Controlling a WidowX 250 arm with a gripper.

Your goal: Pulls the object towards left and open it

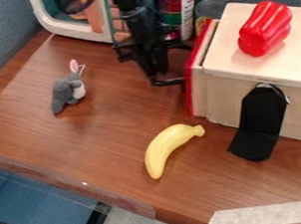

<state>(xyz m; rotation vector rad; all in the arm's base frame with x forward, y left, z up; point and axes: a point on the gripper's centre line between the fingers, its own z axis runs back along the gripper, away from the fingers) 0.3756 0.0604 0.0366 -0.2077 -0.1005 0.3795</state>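
Black gripper (157,66) hangs from the top edge, just left of the wooden box (246,100) at the right. Facing it is the box's red front panel (192,87), a narrow upright strip from this angle. The gripper's lower end lies right beside that panel; whether it touches cannot be told. Behind the panel runs a thin wooden part, with a seam between it and the box body. The inside of the box is hidden.
A red pepper (264,27) lies on the box, and a black bracket (260,123) stands at its near side. Also on the table (101,123) are a yellow banana (167,147) and a grey toy rabbit (66,92). Cans (178,9) stand behind the gripper.
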